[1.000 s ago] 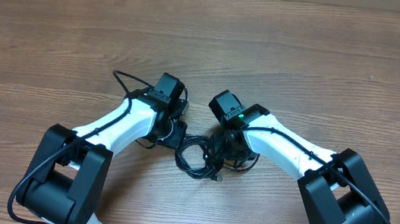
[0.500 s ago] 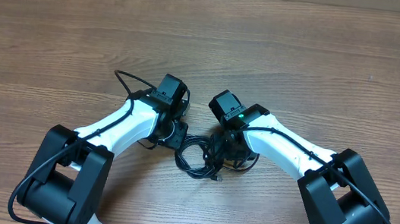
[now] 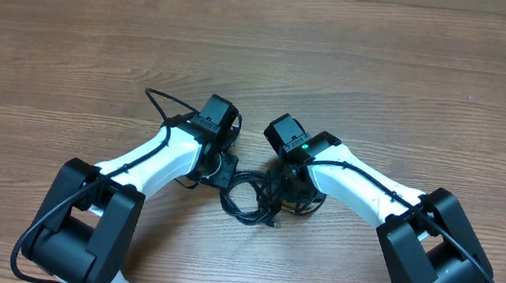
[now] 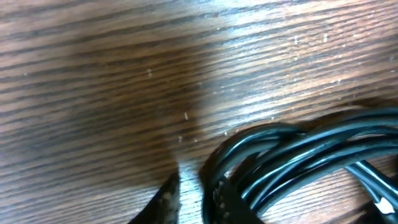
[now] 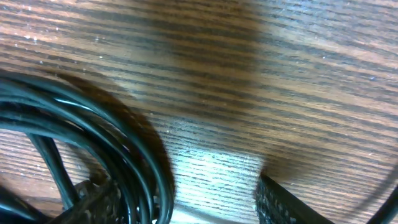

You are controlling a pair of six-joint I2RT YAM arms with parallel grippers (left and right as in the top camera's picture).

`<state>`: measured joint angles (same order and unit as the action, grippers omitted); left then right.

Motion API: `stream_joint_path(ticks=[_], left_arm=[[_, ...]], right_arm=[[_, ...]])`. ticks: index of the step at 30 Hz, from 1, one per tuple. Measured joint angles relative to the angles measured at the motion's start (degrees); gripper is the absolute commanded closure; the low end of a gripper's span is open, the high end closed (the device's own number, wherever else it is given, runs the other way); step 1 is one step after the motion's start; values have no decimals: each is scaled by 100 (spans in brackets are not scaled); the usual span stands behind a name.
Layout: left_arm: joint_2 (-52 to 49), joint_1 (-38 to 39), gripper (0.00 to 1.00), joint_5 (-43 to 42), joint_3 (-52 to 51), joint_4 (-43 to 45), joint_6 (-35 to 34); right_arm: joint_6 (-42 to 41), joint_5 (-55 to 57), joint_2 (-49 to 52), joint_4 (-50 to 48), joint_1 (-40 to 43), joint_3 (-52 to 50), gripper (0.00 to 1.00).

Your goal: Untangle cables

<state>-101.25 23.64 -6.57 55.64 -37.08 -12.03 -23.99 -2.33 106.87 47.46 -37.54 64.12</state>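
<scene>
Cables (image 4: 298,155), left wrist: glossy black multi-strand loop right at the left gripper (image 4: 191,202) tips, can't tell if it's clamping. Right wrist: same bundle beside one finger, right gripper (image 5: 189,202) spread apart. Overhead: small coil on the table (image 3: 341,56) between both arms.

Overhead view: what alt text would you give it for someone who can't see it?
Two white-and-black robot arms reach in from the bottom edge, with the left gripper and right gripper flanking a small tangle of thin black cables. Everything sits on a wood-grain table.
</scene>
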Motion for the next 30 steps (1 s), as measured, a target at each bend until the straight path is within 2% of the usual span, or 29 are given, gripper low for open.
stream_joint_path(ticks=[7,16,30], left_arm=[[0,2,82,22,0,2,0],[0,28,76,107,2,0,-22],[0,39,82,208,2,-42,-136]], right_arm=[[0,2,0,2,0,0,38],[-2,2,0,2,2,0,38],[-4,4,0,2,0,0,38]])
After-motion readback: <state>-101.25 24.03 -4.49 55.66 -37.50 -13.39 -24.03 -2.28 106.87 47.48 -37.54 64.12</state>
